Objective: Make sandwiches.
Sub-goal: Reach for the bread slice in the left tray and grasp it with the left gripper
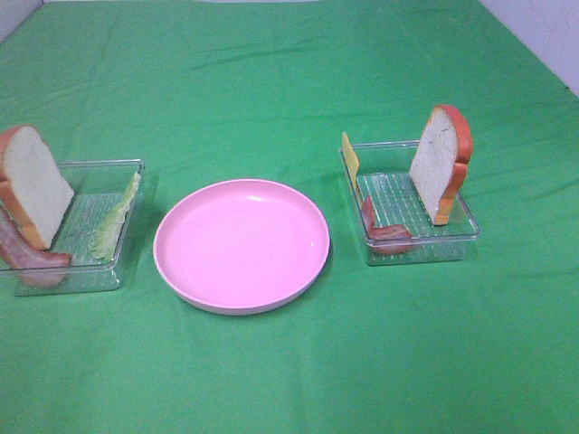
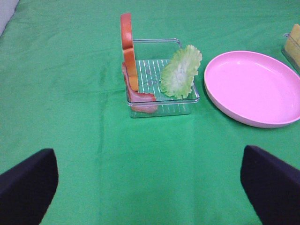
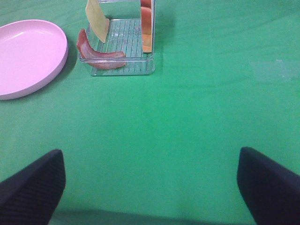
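The sandwich parts sat apart in two clear trays, one on each side of the pink plate (image 1: 242,244). In the left tray (image 1: 109,167), on the left arm's side of the plate, the left bread (image 1: 34,185) stood on edge against the wall farthest from the plate. The left bacon strip (image 1: 27,253) curled at its foot, and the lettuce leaf (image 1: 116,217) leaned on the wall nearest the plate.

In the right tray (image 1: 421,251), on the plate's other side, the cheese slice (image 1: 350,154) stood against the wall nearest the plate. The right bacon strip (image 1: 384,231) lay bent below it, and the right bread (image 1: 441,163) stood upright along the far wall. We could not tell whether each bread piece was one slice or two. Both trays sat just beside the plate, not touching it, on the green cloth (image 1: 271,72).

In the wrist views, the left gripper (image 2: 147,187) hung over bare cloth, well back from the left tray. Its fingers (image 2: 28,187) were spread wide and held nothing. The right gripper (image 3: 150,183) did the same on its side of the plate, its fingers (image 3: 269,187) spread wide over the cloth, gripping nothing.
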